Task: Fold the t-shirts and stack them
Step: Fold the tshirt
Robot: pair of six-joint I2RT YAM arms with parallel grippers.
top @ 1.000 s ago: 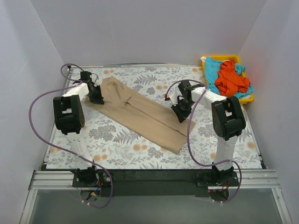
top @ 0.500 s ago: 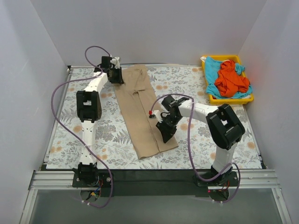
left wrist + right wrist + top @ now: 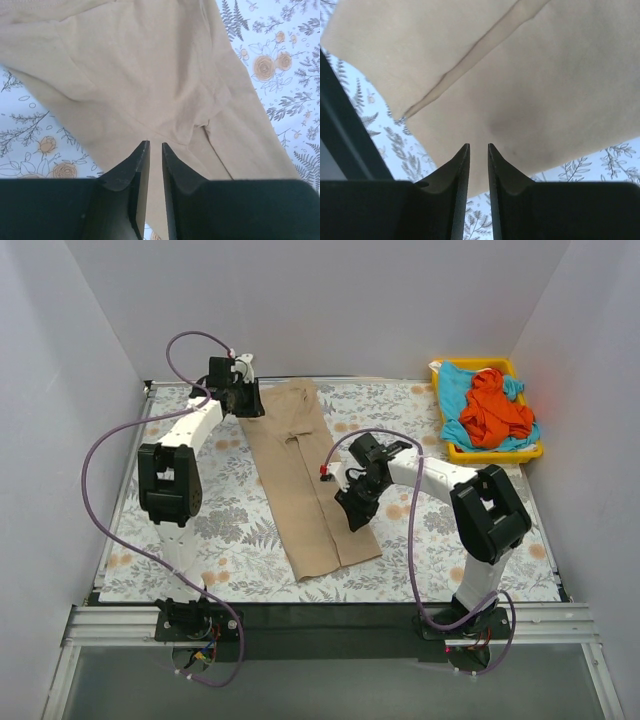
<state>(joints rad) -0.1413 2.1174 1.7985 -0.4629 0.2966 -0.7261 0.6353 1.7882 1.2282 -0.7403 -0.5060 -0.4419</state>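
The tan-beige trousers lie folded into a long strip from the far left toward the near middle of the table. My left gripper (image 3: 240, 400) hovers over their far end; in the left wrist view (image 3: 155, 145) the jaws stand a narrow gap apart with nothing between them, above the tan fabric (image 3: 150, 75). My right gripper (image 3: 352, 510) is over the strip's right edge near its near end, its jaws (image 3: 477, 147) also slightly apart and empty above the fabric (image 3: 530, 90). The orange-red t-shirt (image 3: 495, 410) lies crumpled on the turquoise-blue one (image 3: 457, 385).
A yellow tray (image 3: 497, 452) at the far right holds the two crumpled shirts. A floral cloth (image 3: 440, 540) covers the table. White walls close in the back and both sides. A black rail (image 3: 320, 615) runs along the near edge.
A second ago the trousers lay diagonally; both grippers swung them into a lengthwise strip. Since half a second ago the trousers have stayed still, and the right gripper has drawn back a little.
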